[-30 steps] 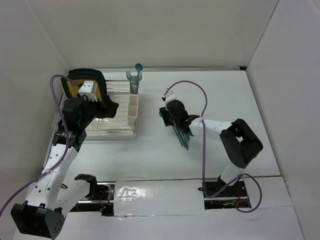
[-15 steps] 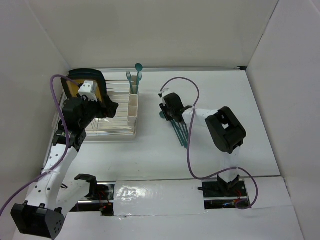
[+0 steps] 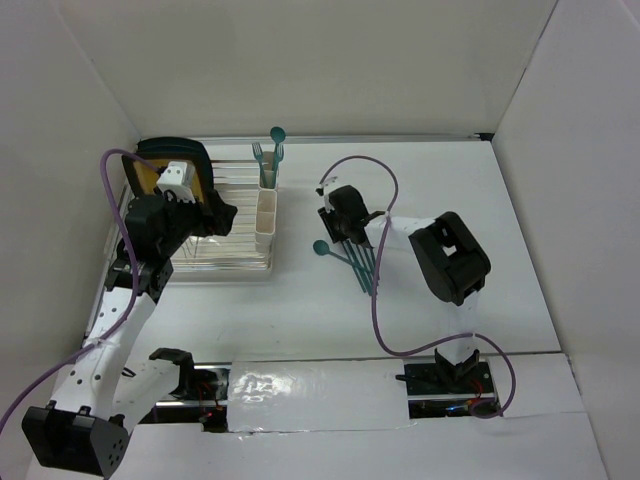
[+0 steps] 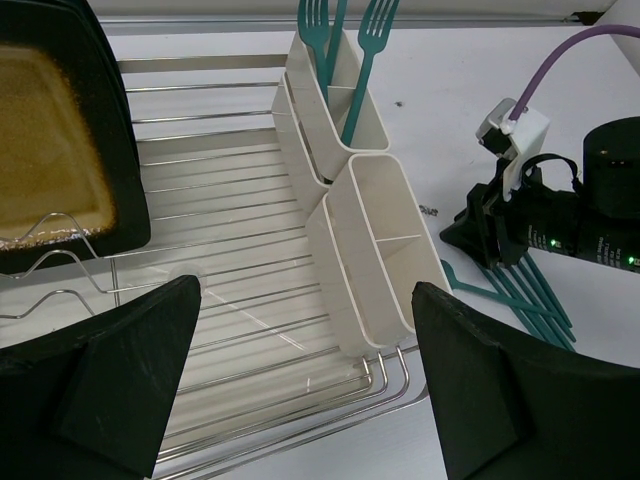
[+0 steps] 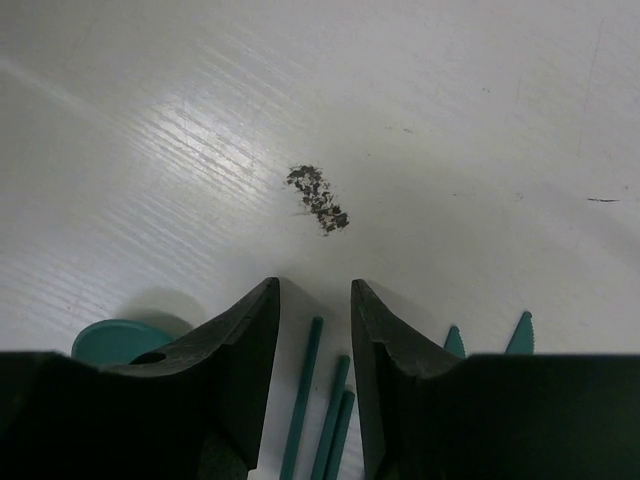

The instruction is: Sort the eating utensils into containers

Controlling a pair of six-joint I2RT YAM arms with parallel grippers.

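Note:
Several teal utensils (image 3: 362,265) lie fanned on the table; a spoon bowl (image 3: 321,248) sticks out to the left. My right gripper (image 3: 338,232) is open, its tips on the table. In the right wrist view the gripper (image 5: 313,287) straddles three handle ends (image 5: 312,345), with the spoon bowl (image 5: 118,341) to the left and knife tips (image 5: 520,331) to the right. The cream containers (image 3: 266,212) stand on the rack's right side; the far cup holds forks (image 4: 372,40) and a spoon (image 3: 277,134). My left gripper (image 3: 222,215) hovers open and empty over the rack (image 4: 230,250).
A yellow-and-black plate (image 3: 165,170) stands at the rack's far left, also in the left wrist view (image 4: 50,160). A dark speck (image 5: 318,197) lies on the table ahead of the right fingers. White walls enclose the table. The right arm's purple cable (image 3: 365,172) arcs above the utensils.
The right gripper moved left and away onto the handle ends of the pile. The spoon has swung out, its bowl now further left and nearer. The left arm has not moved.

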